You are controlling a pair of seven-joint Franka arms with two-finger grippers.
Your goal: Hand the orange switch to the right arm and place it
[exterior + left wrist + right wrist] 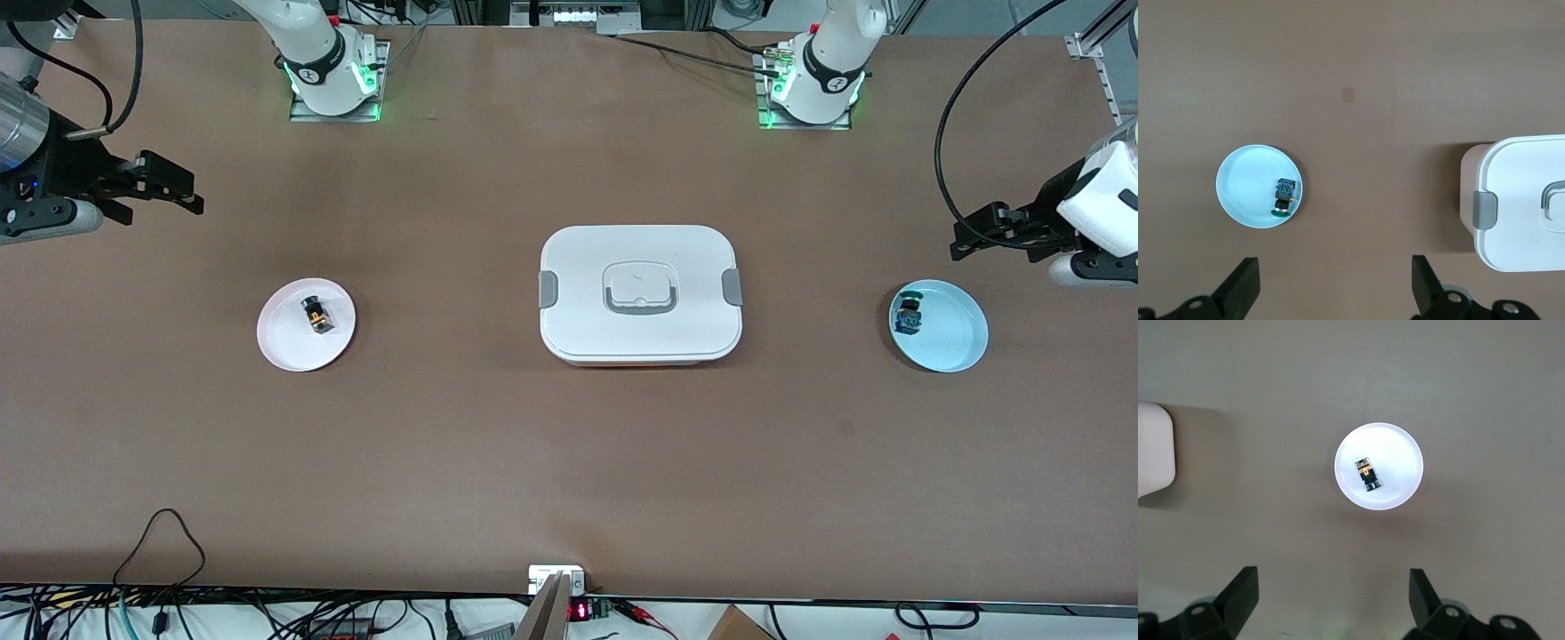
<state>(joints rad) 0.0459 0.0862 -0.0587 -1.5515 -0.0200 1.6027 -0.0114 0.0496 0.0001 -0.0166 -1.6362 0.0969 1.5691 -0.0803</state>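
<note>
The orange switch, a stubby black block with orange markings, lies on its side in a shallow, glossy pinkish-white round plate toward the right arm's end of the matte brown table. The right gripper hangs above the table near that plate with its black angular fingers spread and empty. The left gripper hangs likewise spread near a smooth pale-blue plate holding a blue-and-black component, and a rounded white lidded box with grey clips sits between the plates.
</note>
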